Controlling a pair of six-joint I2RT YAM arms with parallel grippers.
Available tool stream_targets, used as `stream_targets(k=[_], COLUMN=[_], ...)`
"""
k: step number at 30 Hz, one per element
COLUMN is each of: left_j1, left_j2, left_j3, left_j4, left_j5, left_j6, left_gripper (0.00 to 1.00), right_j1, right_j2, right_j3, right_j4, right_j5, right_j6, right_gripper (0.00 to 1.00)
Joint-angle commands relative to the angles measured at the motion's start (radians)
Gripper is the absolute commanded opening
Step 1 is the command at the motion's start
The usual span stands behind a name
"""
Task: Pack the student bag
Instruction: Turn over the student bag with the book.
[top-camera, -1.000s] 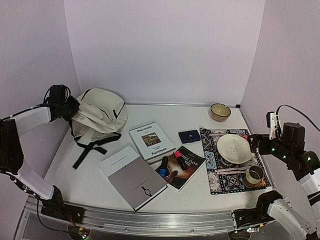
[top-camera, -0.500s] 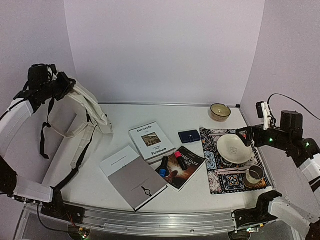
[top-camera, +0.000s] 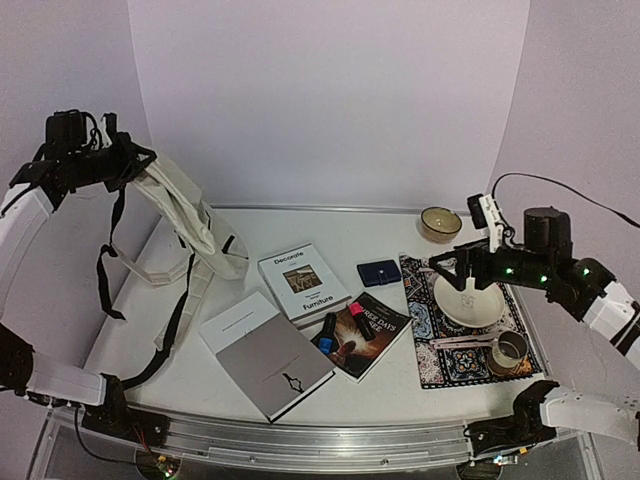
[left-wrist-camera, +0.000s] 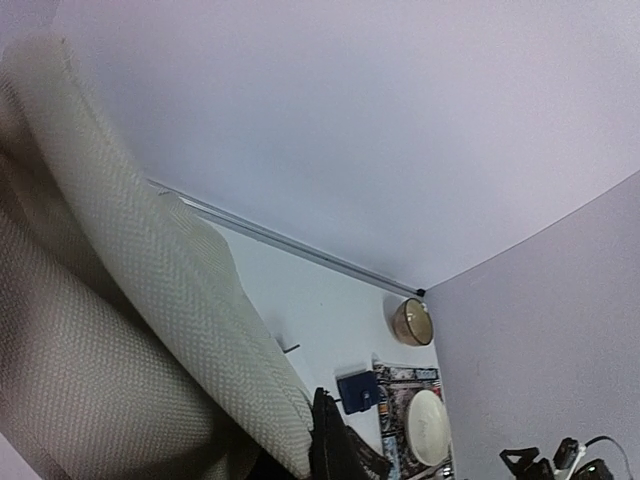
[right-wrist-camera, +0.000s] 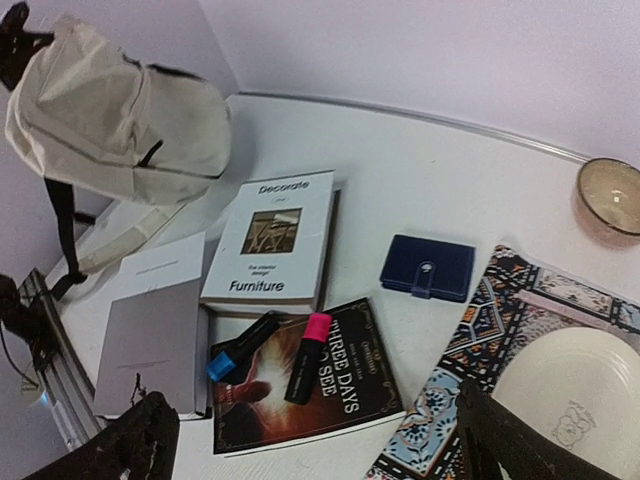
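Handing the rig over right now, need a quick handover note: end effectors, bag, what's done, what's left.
Left end effector: shut on the student bag, holding it up by its top at far left.
Right end effector: open, empty, over the white plate.
Done: bag raised; nothing visibly packed.
Left: books, markers, navy wallet lie on the table, probably to go in.

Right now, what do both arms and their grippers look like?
The left arm and right arm have white shells and black joints. The left gripper and right gripper are black. The right wrist carries small green lights, a white camera block and a thin black cable.
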Motion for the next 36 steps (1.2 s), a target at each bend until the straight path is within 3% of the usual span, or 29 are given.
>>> stream_targets(k=[1, 7, 11, 15, 20, 26, 30, 36], left_j1=[0.001, -0.001, -0.038, -0.206, -0.359, -0.513, -0.6, -0.741], left_j2=[0.01, 0.114, 0.15, 0.194, 0.255, 0.328, 0.358, 0.458], left_j3=[0.214, 0.422, 0.436, 0.406, 0.35, 0.319, 0.249, 0.25], left_j4=[-0.103, -0.316, -0.366, -0.411, -0.413, -0.338, -0.184, -0.023], left_j5=[-0.114, -0.191, -0.193, -0.324, -0.367, -0.35, -0.259, -0.244], left_j6=[0.22, 0.409, 0.457, 0.485, 0.434, 0.333, 0.235, 0.142], left_gripper=[0.0, 0.0, 0.0, 0.0, 0.0, 0.0, 0.0, 0.0], right_j1=[0.147, 0.293, 0.342, 0.382, 0.422, 0.437, 0.439, 0.45], right_j2=[0.063, 0.162, 0.215, 0.265, 0.309, 0.32, 0.329, 0.354], right_j3=[0.042, 0.042, 0.035, 0.042, 0.045, 0.025, 0.016, -0.003], right_j4=[0.069, 0.127, 0.175, 0.204, 0.226, 0.233, 0.227, 0.231], right_j5=[0.133, 0.257, 0.303, 0.338, 0.394, 0.44, 0.461, 0.47], right_j6=[0.004, 0.009, 0.034, 0.07, 0.125, 0.223, 0.314, 0.424], right_gripper=[0.96, 0.96, 0.96, 0.95, 0.95, 0.95, 0.95, 0.95])
